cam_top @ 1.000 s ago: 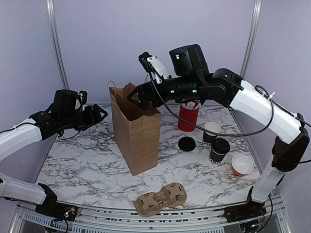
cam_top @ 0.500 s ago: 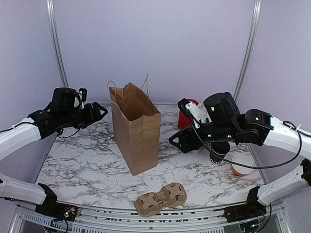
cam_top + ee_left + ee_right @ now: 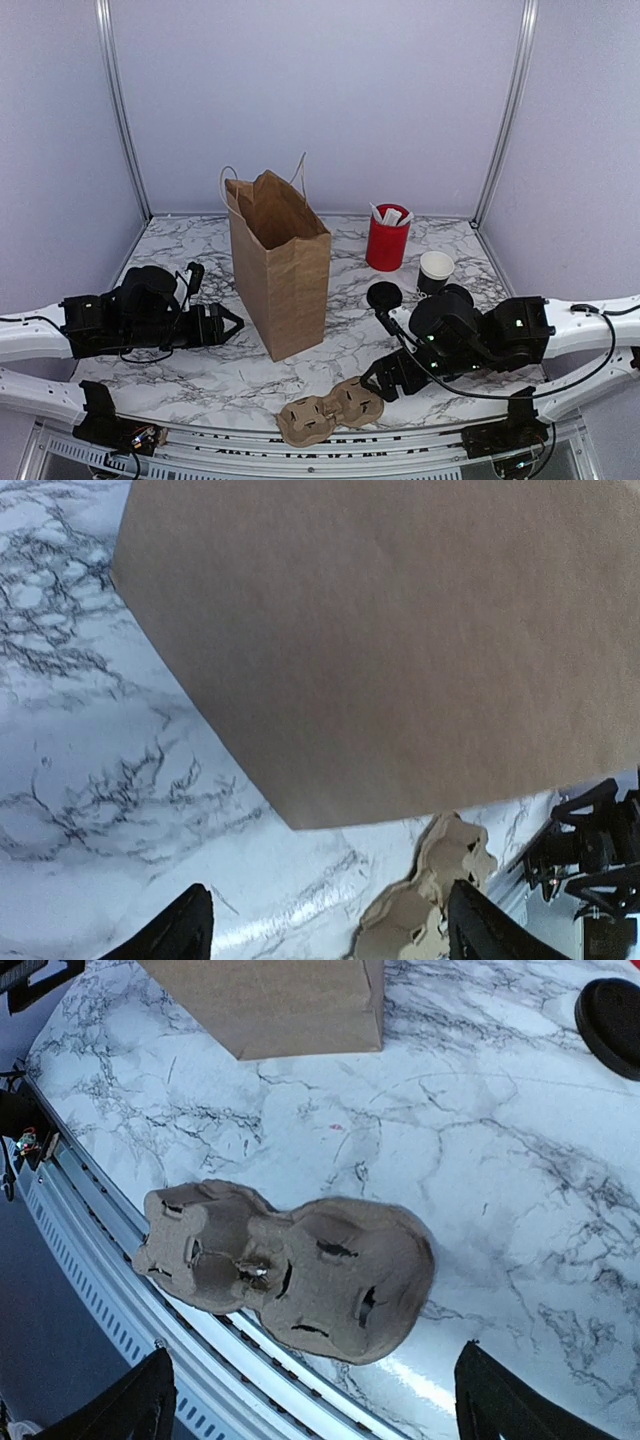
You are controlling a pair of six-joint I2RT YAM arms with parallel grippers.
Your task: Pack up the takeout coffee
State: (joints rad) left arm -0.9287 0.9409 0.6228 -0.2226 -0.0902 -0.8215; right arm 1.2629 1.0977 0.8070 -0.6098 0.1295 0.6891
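The lidded black takeout coffee cup is hidden behind my right arm in the top view. A loose round black lid (image 3: 384, 296) lies on the table and shows at the right wrist view's top right corner (image 3: 612, 1012). The twin black cup with a white rim (image 3: 435, 270) stands behind it. The brown paper bag (image 3: 281, 268) stands upright and open. My right gripper (image 3: 376, 381) is open and empty, low over the cardboard cup carrier (image 3: 290, 1270). My left gripper (image 3: 233, 325) is open and empty, close to the bag's lower left side (image 3: 400, 640).
The red tub of white sachets (image 3: 387, 238) stands at the back right. The cardboard carrier (image 3: 332, 408) lies at the table's front edge, right by the metal rail (image 3: 120, 1290). The carrier also shows in the left wrist view (image 3: 425, 905).
My right arm has swung down from above the bag to low over the carrier at the front. My left arm has dropped and moved in toward the bag's base.
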